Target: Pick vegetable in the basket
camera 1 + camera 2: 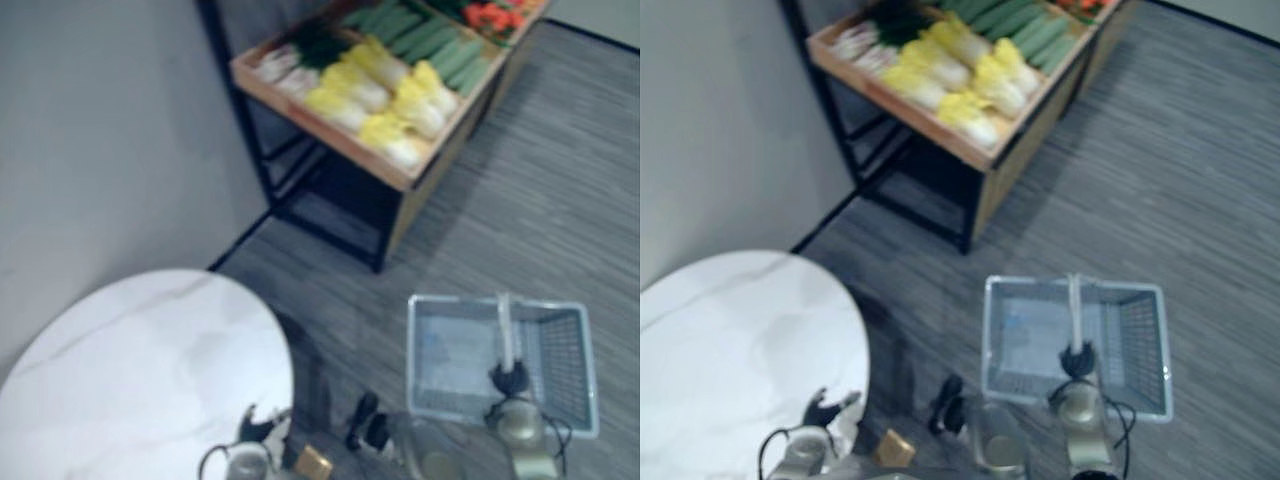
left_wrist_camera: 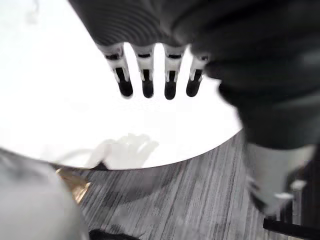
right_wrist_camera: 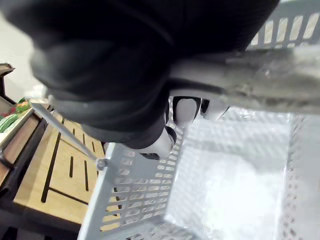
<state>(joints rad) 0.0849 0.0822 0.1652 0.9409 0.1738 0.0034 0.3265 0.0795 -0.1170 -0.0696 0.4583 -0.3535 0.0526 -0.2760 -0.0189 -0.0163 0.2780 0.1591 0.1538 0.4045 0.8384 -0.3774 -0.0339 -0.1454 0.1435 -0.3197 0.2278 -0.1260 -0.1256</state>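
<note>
1: right hand curled round basket handle | 2: left hand straight-fingered over table

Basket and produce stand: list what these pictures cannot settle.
Red produce: left eye view, cut off by the top edge.
Pale vegetables beside the cabbages: blurred, kind unclear.
Basket: right wrist view, right hand covers part of its handle.

The left robot hand hangs low at the robot's left side, its fingers straight, side by side and holding nothing. The right robot hand is extended forward on a lowered arm, its fingers curled round the basket handle. Both wrists sit under dark ribbed covers.
</note>
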